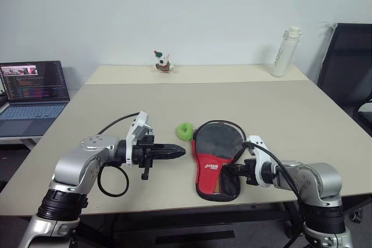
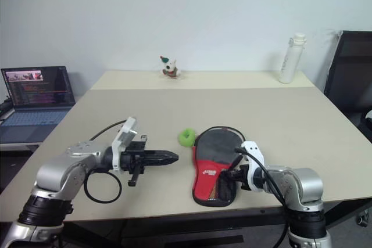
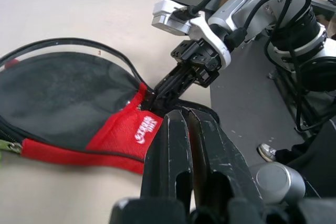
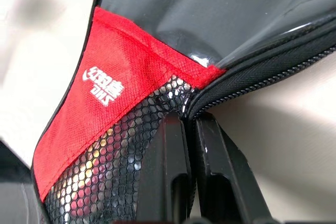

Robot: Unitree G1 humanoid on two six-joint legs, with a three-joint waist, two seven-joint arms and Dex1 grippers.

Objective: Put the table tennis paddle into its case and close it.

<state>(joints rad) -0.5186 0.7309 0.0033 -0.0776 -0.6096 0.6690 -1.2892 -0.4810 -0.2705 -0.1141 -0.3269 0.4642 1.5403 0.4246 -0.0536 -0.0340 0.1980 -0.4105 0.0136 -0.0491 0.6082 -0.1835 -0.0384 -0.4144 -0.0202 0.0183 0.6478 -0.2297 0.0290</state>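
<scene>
The case [image 1: 216, 161] lies flat near the front edge of the worktop [image 1: 279, 108], handle end toward the robot, which keeps both ends within reach of the arms. Its zip appears closed round the head; the green ball [image 1: 185, 131] on the pull rests at the far left of the head. The table tennis paddle cannot be seen and is judged to be inside. The right pincer [image 1: 228, 171] is clenched with its tips against the case's handle end at the zip seam; whether it pinches fabric cannot be told. The left pincer [image 1: 177, 151] is clenched on nothing, level, just beside the case.
</scene>
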